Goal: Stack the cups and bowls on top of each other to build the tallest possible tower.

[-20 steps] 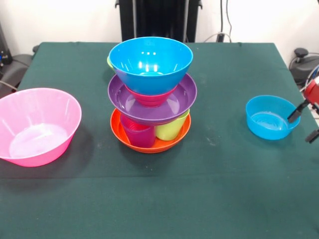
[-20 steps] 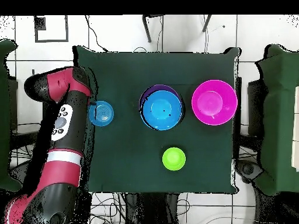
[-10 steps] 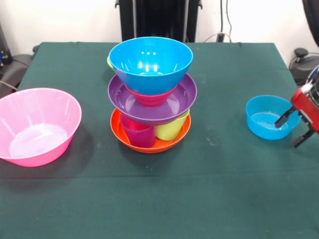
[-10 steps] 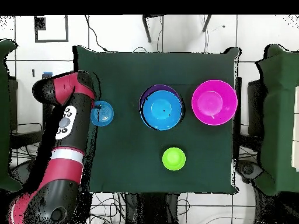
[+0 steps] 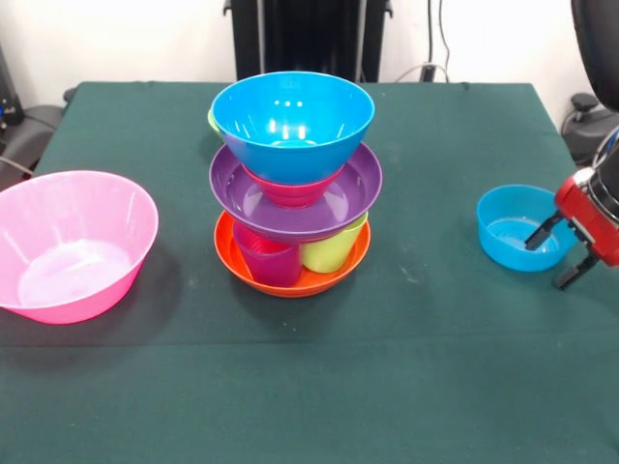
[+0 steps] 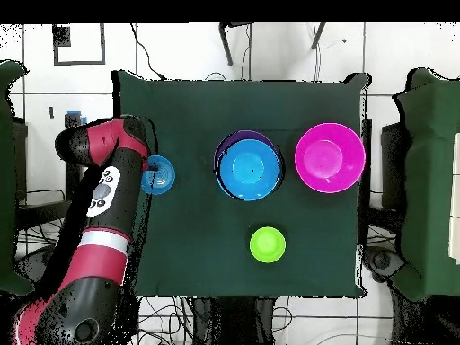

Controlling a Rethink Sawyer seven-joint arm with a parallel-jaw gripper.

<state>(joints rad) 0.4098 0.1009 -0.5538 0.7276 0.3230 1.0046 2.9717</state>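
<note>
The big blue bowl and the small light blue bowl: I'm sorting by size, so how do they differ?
The big blue bowl is wider and deeper than the small light blue bowl. The big one sits atop the tower; the small one rests on the table, beside the open pincer. Both stand upright and empty.

Red-and-black arm low at the table's side, tool (image 5: 555,253) tilted, fingers spread apart.
</note>
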